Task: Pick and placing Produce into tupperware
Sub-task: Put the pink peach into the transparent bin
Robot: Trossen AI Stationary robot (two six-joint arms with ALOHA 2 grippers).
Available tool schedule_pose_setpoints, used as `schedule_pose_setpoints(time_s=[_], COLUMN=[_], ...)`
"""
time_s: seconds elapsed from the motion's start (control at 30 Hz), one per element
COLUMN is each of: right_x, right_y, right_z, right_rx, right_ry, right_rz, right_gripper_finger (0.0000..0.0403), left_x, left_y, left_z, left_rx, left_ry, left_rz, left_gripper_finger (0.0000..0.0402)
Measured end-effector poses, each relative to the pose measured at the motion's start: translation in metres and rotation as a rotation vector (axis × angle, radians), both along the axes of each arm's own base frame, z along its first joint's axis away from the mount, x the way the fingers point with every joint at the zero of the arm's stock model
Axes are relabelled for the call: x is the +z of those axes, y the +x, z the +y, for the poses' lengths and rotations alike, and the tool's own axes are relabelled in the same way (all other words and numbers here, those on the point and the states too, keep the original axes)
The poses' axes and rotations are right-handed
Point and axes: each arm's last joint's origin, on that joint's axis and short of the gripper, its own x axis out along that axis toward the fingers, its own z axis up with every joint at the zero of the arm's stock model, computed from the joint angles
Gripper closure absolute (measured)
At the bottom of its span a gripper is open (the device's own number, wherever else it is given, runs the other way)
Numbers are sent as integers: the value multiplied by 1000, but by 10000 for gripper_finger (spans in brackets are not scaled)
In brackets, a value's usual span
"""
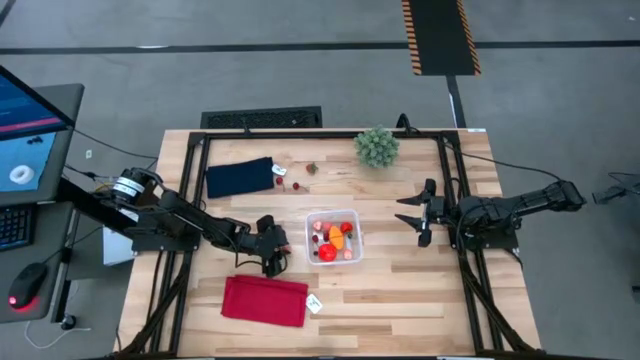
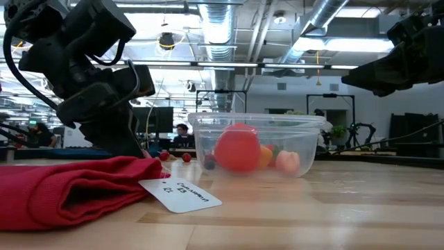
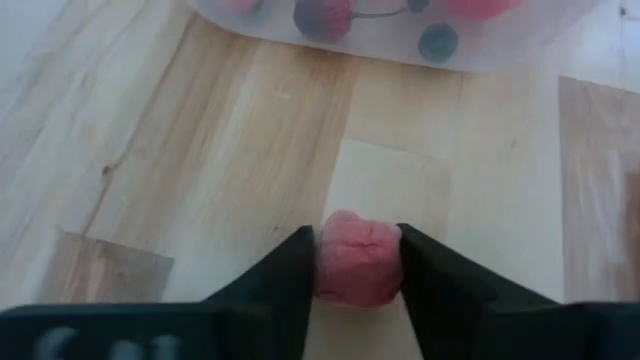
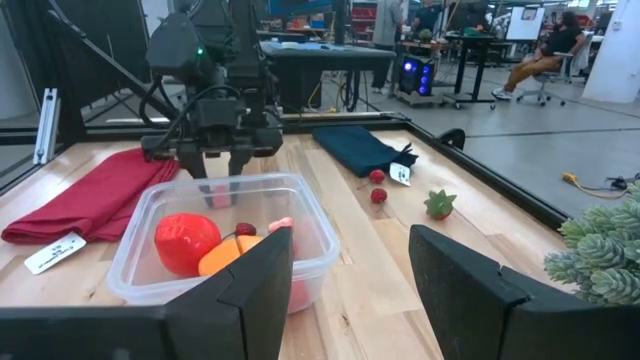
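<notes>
Left gripper [image 3: 358,262] pinches pink produce piece [image 3: 358,258] low over table at 9 o'clock of tupperware [image 1: 334,237]; both wrist views reveal that grip. Right gripper [image 1: 413,212] waits at tupperware's 3 o'clock, fingers spread. High and right wrist views show loose pieces [image 1: 311,168] near navy cloth [image 1: 240,177]

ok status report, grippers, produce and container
Left gripper shut on small pink toy fruit, beside clear squarish plastic container. Right gripper open, waiting right of it. Path between clear.

Red cloth [image 1: 265,300] (white tag beside), navy cloth [image 1: 240,177], green plant ball [image 1: 377,146].
</notes>
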Motion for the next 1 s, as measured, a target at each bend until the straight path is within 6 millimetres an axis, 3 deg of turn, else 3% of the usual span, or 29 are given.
schedule_pose_setpoints(time_s=[0.13, 0.27, 0.7, 1.0], right_x=[0, 0, 0, 0], right_y=[0, 0, 0, 0], right_z=[0, 0, 0, 0], right_rx=[0, 0, 0, 0], right_ry=[0, 0, 0, 0], right_rz=[0, -1, -1, 0], right_gripper_finger=[179, 179, 179, 179], left_x=[4, 10, 60, 82], left_y=[-1, -2, -11, 3], left_z=[0, 2, 9, 32], left_rx=[1, 15, 17, -35], left_ry=[-2, 10, 67, -38], left_rz=[-11, -25, -220, -367], left_gripper_finger=[321, 342, 326, 325])
